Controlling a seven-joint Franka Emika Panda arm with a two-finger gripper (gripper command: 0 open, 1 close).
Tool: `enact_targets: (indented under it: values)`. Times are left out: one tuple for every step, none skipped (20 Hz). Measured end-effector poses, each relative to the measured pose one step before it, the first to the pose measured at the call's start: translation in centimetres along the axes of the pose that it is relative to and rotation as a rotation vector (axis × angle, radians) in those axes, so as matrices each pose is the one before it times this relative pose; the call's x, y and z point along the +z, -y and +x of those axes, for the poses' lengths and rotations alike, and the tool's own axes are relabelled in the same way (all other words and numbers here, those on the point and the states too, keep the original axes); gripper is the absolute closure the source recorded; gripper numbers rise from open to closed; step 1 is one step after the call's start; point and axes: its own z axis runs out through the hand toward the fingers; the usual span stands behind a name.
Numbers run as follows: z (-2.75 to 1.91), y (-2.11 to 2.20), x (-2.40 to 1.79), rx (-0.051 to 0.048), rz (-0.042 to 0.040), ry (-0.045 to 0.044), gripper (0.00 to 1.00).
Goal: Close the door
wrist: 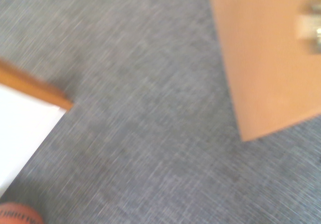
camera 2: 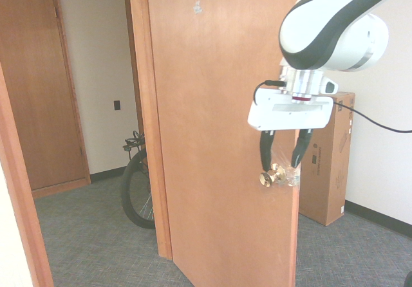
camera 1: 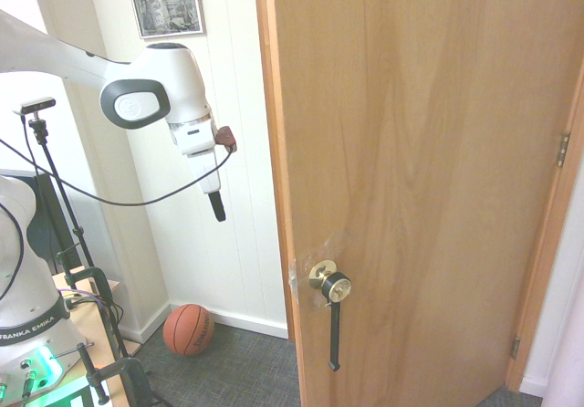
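My white two-fingered hand (camera 2: pixel 283 158), fingers parted, grasps nothing; the tall light-brown wooden door (camera 2: pixel 222 132) should swing stiffly, best pushed near its free edge.

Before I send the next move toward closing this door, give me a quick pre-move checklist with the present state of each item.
1. Door still needs closing: ok, it stands ajar.
2. Gripper open and empty: ok, fingers apart with nothing between them in the second exterior view.
3. Gripper off the knob: ok, the first exterior view shows a gap to the side.
4. Strap out of the way: not ok, it hangs from the knob and might snag.
5. Ball outside the door's swing: cannot tell, it lies on the floor by the wall.
6. Door latch free to catch: cannot tell.
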Motion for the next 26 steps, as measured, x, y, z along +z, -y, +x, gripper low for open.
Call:
enact_targets:
  values:
    - [0.921, -1.044, -0.196, 0.01793, -0.00001, 0.00412, 0.0]
    - [0.94, -1.158, -0.099, 0.01506, -0.00264, 0.00985, 0.0]
    - [0.955, -1.156, -0.052, 0.01035, 0.00069, 0.00997, 0.0]
    - [0.939, -1.073, -0.115, 0.01305, 0.00456, 0.00503, 0.0]
    - [0.92, -0.972, -0.25, 0.01412, 0.00549, 0.00173, 0.0]
    - [0.946, -0.888, -0.407, 0.017, 0.00757, -0.00213, 0.0]
    - [0.925, -0.817, -0.44, 0.01705, 0.00822, -0.00627, 0.0]
    - [0.941, -0.746, -0.381, 0.01579, 0.00683, -0.0053, 0.0]
    - [1.032, -0.702, -0.337, 0.01511, 0.00538, -0.00445, 0.0]
    - [1.19, -0.668, -0.333, 0.01455, 0.00441, -0.00554, 0.0]
    - [1.241, -0.639, -0.238, 0.01472, 0.00144, -0.0036, 0.0]
    - [1.282, -0.639, -0.187, 0.01526, 0.0005, -0.00283, 0.0]
    - [1.446, -0.717, -0.097, 0.01724, -0.0001, -0.00183, 0.0]
    - [1.303, -0.665, -0.009, 0.01492, -0.0001, 0.00065, 0.0]
    - [1.319, -0.608, 0.032, 0.01491, -0.00095, 0.00084, 0.0]
    - [1.324, -0.681, 0.008, 0.01174, -0.00143, 0.00023, 0.0]
    - [1.172, -0.637, -0.085, 0.0105, 0.00071, -0.00036, 0.0]
    - [0.98, -0.611, -0.139, 0.00734, 0.00318, -0.00106, 0.0]
    - [0.911, -0.6, -0.283, 0.01198, 0.00517, -0.00113, 0.0]
    - [0.917, -0.483, -0.286, 0.0104, 0.00663, -0.00144, 0.0]
    - [0.803, -0.22, -0.222, 0.01582, 0.00856, -0.00069, 0.0]
    - [0.932, 0.159, -0.249, 0.01816, 0.01162, -0.00225, 0.0]
    - [0.86, 0.424, -0.113, 0.01579, 0.00908, -0.00146, 0.0]
    - [0.796, 0.571, 0.032, 0.01304, 0.00668, -0.0006, 0.0]
    - [0.683, 0.573, 0.17, 0.01133, 0.00702, 0.0001, 0.0]
    - [0.476, 0.607, 0.232, 0.00642, 0.00923, 0.00093, 0.0]
